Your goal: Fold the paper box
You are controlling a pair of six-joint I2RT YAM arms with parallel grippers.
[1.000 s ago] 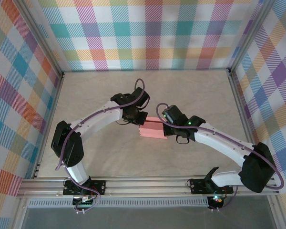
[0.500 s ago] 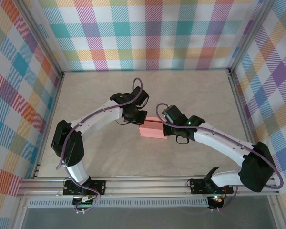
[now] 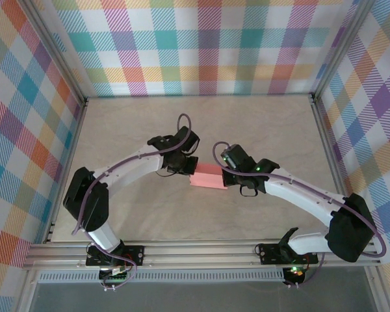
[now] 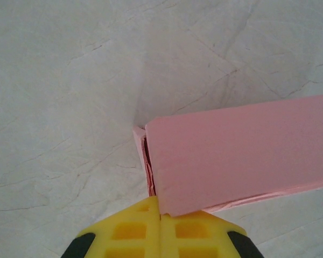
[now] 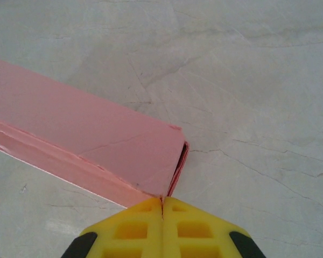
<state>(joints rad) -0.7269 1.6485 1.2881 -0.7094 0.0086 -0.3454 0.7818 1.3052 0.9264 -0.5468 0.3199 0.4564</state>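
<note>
The top camera hangs high behind the arm bases and looks down on the whole bench [image 3: 266, 123] from afar. Each wrist camera peers down past its own yellow tips, the left fingers [image 4: 132, 232] and the right fingers [image 5: 132, 232], close to the bench. All three share the paper box [image 3: 207, 177], near the bench's middle.

Paper box [image 3: 207, 177] stands upright on the table [image 3: 260, 123], between my two grippers. My left gripper [image 4: 160, 208] is at one short end, tips touching that end's near corner; from there the box runs ahead and to the right. My right gripper [image 5: 162, 202] is at the opposite end, tips against its corner; from there the box runs ahead and to the left.
</note>
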